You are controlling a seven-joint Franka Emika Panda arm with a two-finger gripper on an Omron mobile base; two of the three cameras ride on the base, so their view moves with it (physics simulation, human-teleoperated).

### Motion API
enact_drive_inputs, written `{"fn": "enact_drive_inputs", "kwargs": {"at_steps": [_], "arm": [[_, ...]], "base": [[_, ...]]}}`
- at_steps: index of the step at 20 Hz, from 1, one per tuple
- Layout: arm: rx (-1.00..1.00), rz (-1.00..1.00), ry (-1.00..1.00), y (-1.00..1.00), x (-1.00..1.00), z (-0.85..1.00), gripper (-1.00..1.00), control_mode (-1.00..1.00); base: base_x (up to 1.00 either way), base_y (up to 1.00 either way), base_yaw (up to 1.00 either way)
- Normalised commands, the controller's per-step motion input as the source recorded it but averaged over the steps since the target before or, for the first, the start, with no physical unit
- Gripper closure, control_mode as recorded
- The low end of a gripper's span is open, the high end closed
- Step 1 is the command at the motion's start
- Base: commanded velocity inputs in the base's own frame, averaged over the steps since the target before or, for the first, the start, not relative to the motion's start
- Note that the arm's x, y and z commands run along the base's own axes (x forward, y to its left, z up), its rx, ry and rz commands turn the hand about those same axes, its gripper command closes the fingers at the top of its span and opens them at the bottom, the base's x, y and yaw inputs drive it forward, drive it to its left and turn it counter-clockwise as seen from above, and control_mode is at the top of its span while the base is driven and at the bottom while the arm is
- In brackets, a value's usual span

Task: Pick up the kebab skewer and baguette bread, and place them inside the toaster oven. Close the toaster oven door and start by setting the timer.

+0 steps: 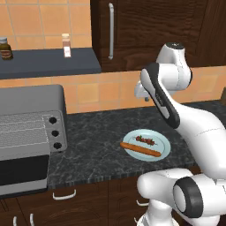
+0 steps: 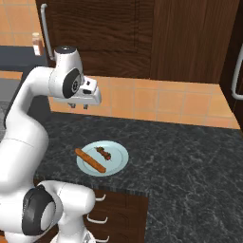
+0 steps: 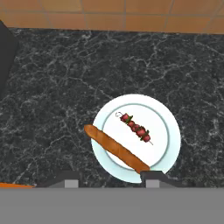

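On the speckled black stone counter (image 1: 101,132), your empty, part-open gripper (image 3: 109,180) hangs above the round pale plate (image 3: 173,135) with slim orange-brown baguette (image 3: 116,149) and small dark-red kebab skewer (image 3: 135,128).

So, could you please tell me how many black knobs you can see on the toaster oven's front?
3, stacked in a column on the right of the toaster oven: top knob, middle knob, bottom knob. None look hidden.
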Motion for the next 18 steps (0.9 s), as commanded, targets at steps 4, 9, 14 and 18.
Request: {"fn": "enact_drive_inputs", "kwargs": {"at_steps": [4,9,14,18], "arm": [[0.0,-0.06,0.0,-0.09,-0.59,0.0,-1.0,-1.0],[0.0,-0.09,0.0,-0.51,-1.0,0.0,-1.0,-1.0],[-0.01,-0.08,0.0,-0.28,-0.93,-0.03,-1.0,-1.0],[-0.05,-0.01,0.0,0.15,-0.51,0.0,-1.0,-1.0]], "base": [[0.0,0.0,0.0],[0.0,0.0,0.0],[0.0,0.0,0.0],[0.0,0.0,0.0]]}}
